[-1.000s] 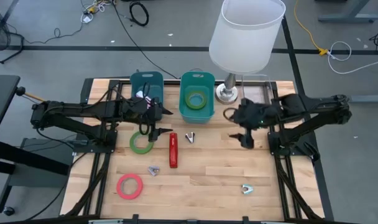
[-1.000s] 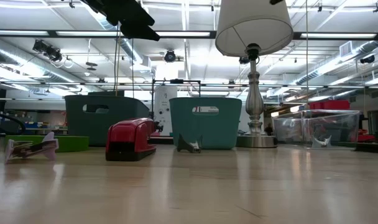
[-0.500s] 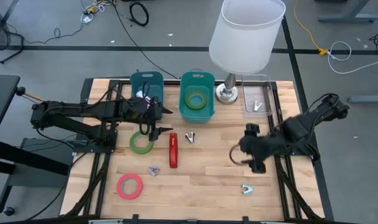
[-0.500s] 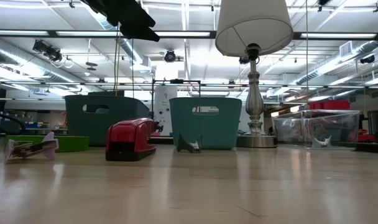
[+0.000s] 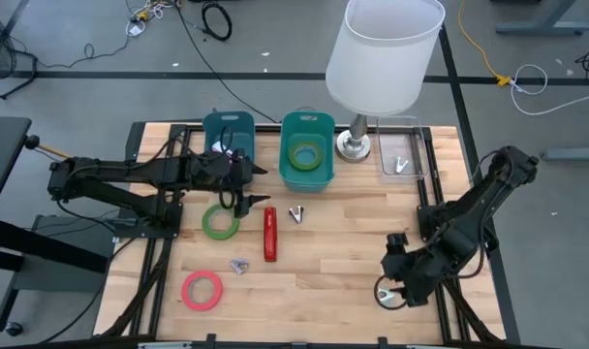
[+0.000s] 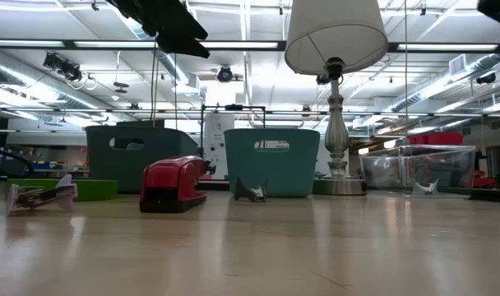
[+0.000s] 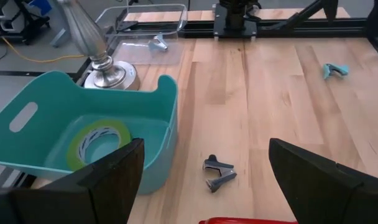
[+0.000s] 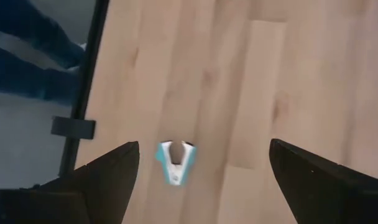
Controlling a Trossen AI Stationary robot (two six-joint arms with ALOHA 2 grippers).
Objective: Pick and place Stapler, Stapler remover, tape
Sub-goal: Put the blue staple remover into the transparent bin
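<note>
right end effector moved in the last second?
Yes. In the high view the right end effector swung from beside the lamp base toward the table's near edge, and now hangs open over the teal staple remover.

My right gripper [image 5: 389, 294] well above the blue staple remover [image 5: 383, 296] at the table's [image 5: 324, 281] near right, my left gripper [image 5: 244, 187] above the green tape [image 5: 218, 222], red stapler [image 5: 269, 233] just beside it.
</note>
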